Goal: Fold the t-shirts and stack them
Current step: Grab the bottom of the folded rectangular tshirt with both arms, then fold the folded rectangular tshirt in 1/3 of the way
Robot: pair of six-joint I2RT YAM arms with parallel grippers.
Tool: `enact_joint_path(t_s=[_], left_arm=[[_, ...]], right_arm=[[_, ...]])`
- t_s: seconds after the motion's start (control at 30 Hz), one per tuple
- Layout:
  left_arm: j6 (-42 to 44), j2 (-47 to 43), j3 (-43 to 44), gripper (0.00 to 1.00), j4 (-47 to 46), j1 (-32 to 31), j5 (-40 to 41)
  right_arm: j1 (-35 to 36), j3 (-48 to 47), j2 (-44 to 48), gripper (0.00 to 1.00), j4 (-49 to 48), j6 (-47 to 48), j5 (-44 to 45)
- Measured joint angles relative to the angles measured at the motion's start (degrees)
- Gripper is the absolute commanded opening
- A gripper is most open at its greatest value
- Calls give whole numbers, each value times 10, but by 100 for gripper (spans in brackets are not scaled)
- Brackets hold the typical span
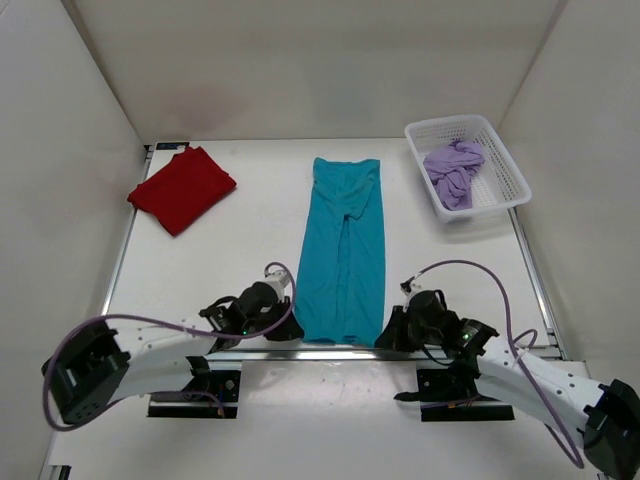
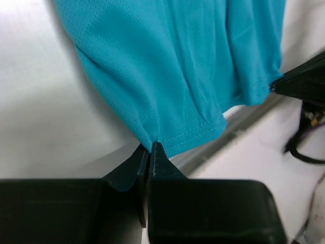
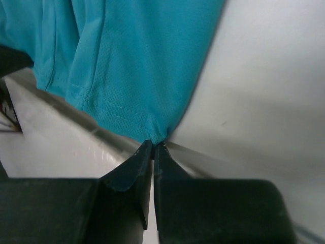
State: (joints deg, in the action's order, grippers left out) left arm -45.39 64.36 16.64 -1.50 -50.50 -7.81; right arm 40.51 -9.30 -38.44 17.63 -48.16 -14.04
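My left pincer (image 2: 151, 145) is pinched shut on the near left corner of the teal shirt (image 1: 343, 250), its two black tips meeting on the stitched hem. My right pincer (image 3: 154, 144) is closed the same way on the near right corner of that hem, the cloth bunching a little where it enters the tips. Both corners sit right at the near edge of the table (image 1: 240, 255), over the metal rail there.

From my grip the teal shirt runs straight away as a narrow strip, folded in lengthwise, its long axis going from the near edge toward the far edge, hem end nearest me. It lies flat at the middle of the table with a few lengthwise creases.

The red shirt (image 1: 182, 188) lies folded near the far left corner, turned at a slant. The lavender shirt (image 1: 455, 172) is crumpled inside the white mesh basket (image 1: 508, 158) at the far right corner.

The table is plain white, and pale walls (image 1: 300, 60) close it in on the left, far and right sides.
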Motion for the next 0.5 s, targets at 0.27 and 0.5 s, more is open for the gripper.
enact_joint_path(t_s=[0.27,0.5], left_arm=[[-50,-151,-43,1,97,-6,9],[14,-3,193,0,130,146,-21]], right_arm=[[38,-58,7,0,92,-17,24],[-225,-266,-184,0,85,156,-26]])
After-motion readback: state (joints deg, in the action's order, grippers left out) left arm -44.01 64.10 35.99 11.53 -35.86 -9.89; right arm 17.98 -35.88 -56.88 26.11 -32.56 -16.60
